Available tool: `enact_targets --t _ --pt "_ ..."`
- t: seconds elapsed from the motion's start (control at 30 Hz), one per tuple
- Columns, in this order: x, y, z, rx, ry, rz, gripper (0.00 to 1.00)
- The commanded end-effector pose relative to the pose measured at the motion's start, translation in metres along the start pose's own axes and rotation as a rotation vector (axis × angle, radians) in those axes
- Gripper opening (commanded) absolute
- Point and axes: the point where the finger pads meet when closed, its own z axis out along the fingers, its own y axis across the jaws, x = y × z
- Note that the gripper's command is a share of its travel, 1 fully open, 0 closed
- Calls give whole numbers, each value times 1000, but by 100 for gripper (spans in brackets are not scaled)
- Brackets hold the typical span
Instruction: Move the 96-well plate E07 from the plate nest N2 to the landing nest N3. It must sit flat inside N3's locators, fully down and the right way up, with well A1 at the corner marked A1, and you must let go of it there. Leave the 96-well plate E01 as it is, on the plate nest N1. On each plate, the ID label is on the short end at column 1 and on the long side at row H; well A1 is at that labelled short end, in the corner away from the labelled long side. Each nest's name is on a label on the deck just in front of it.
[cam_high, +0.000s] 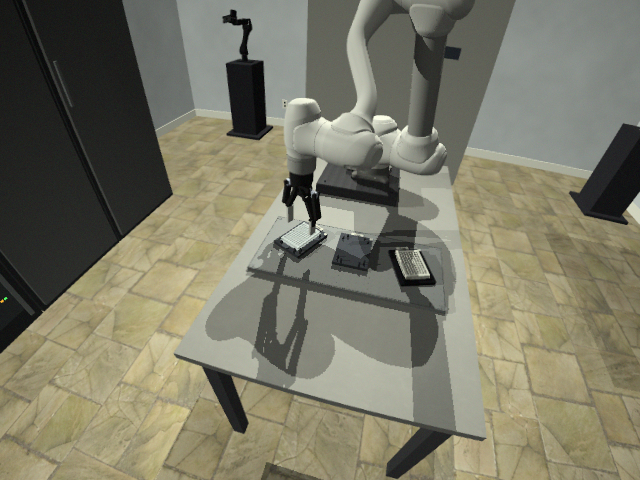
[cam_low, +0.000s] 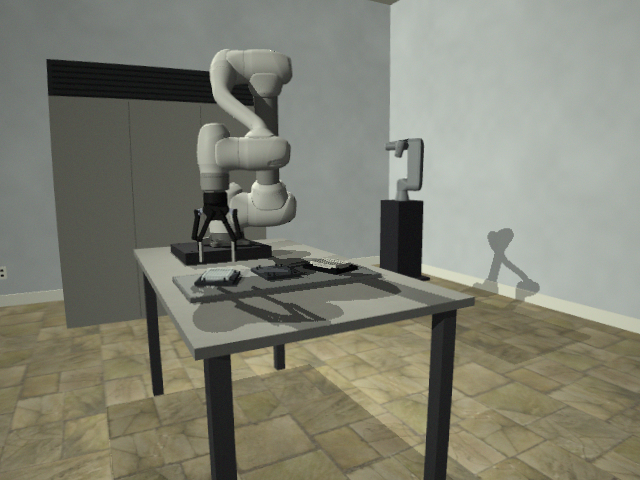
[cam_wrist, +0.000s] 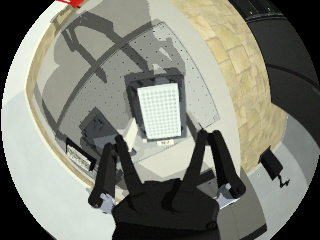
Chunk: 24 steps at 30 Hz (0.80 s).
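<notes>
I have the gripper (cam_high: 301, 212) hanging partly open and holding nothing above a white 96-well plate (cam_high: 300, 237) that lies flat in its dark nest (cam_high: 287, 250) at the left end of the deck, the bare middle nest (cam_high: 353, 251) just beside it.

"What stood off the table's (cam_high: 330, 361) left edge?"
"A tall dark cabinet (cam_high: 77, 129). Beyond the far corners, two black pedestals (cam_high: 247, 95) carried small robot arms (cam_low: 408, 165), over tan stone flooring (cam_high: 129, 289)."
</notes>
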Motion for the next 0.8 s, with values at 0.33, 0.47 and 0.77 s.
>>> enact_targets --t 0.33,0.47,0.77 --pt "-2 0 12 0 0 0 66" --pt "-2 1 14 0 0 0 66" --pt "-3 1 20 0 0 0 66"
